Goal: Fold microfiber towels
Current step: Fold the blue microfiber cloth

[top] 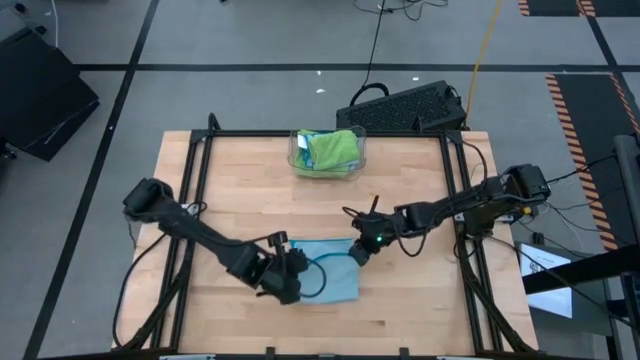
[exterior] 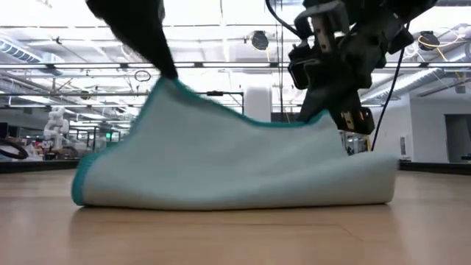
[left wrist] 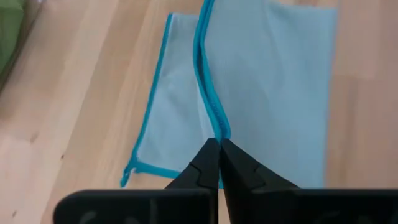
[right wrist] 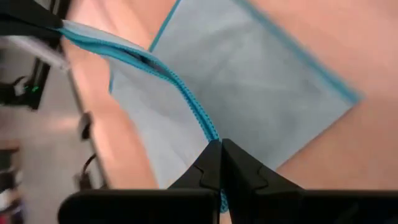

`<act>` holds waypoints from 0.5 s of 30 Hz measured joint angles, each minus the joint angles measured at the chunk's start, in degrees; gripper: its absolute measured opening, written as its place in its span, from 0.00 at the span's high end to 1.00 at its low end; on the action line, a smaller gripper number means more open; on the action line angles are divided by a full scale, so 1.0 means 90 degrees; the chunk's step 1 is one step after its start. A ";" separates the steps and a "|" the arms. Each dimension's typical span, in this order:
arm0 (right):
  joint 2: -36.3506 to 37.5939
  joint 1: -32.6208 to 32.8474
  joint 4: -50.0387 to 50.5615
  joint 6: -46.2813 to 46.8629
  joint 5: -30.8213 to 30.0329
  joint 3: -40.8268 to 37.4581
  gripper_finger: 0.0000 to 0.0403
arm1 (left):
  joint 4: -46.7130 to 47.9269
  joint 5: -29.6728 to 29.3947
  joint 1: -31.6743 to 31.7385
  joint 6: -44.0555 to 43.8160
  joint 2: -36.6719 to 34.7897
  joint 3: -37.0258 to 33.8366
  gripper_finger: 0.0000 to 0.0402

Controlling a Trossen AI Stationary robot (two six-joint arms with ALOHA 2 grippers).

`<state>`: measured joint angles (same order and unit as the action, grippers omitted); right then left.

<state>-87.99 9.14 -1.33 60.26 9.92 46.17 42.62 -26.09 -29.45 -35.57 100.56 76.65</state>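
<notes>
A light blue microfiber towel (top: 328,270) with a teal hem lies on the wooden worktop (top: 240,200), partly lifted: two points of one hemmed edge are raised, and the cloth sags between them. The left pincer (left wrist: 219,142) is clamped on that edge at one end, with a lower layer of the towel lying flat on the worktop beyond its tips. The right pincer (right wrist: 219,144) is clamped on the same hemmed edge (right wrist: 186,93) at the other end; the edge runs from its tips to the left pincer farther off. Well beyond both pincers, a clear plastic bin (top: 328,154) holds lime green towels (top: 333,148) with some light blue cloth beside them.
</notes>
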 joint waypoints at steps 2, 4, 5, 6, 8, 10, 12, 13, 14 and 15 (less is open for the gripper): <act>0.0000 -0.0055 -0.0009 -0.0047 -0.0206 -0.0032 1.00 | -0.0011 0.0131 0.0175 0.0042 0.0011 -0.0184 0.98; 0.0000 -0.0118 -0.0020 0.0001 -0.0392 -0.0084 1.00 | -0.0001 0.0289 0.0340 0.0034 0.0011 -0.0355 0.99; 0.0000 -0.0159 -0.0014 0.0039 -0.0472 -0.0112 1.00 | -0.0019 0.0383 0.0410 0.0021 0.0011 -0.0437 0.99; -0.0001 -0.0205 -0.0036 0.0042 -0.0511 -0.0139 1.00 | -0.0032 0.0460 0.0473 0.0015 0.0011 -0.0513 0.99; -0.0001 -0.0301 -0.0102 0.0038 -0.0526 -0.0180 1.00 | -0.0105 0.0517 0.0600 -0.0004 0.0011 -0.0654 0.98; 0.0000 -0.0377 -0.0155 -0.0007 -0.0466 -0.0222 1.00 | -0.0137 0.0537 0.0717 0.0026 0.0011 -0.0728 0.97; 0.0000 -0.0440 -0.0210 -0.0087 -0.0460 -0.0264 1.00 | -0.0211 0.0577 0.0815 0.0174 0.0011 -0.0749 0.98; 0.0000 -0.0473 -0.0260 -0.0094 -0.0469 -0.0287 1.00 | -0.0242 0.0583 0.0856 0.0242 0.0011 -0.0751 0.99; 0.0000 -0.0503 -0.0312 -0.0089 -0.0487 -0.0314 1.00 | -0.0273 0.0583 0.0893 0.0286 0.0011 -0.0751 0.99; 0.0000 -0.0531 -0.0376 -0.0055 -0.0511 -0.0347 1.00 | -0.0291 0.0585 0.0934 0.0307 0.0011 -0.0751 0.99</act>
<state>-87.99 4.36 -4.72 59.76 5.32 43.05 40.00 -20.82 -21.05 -32.81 100.66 69.89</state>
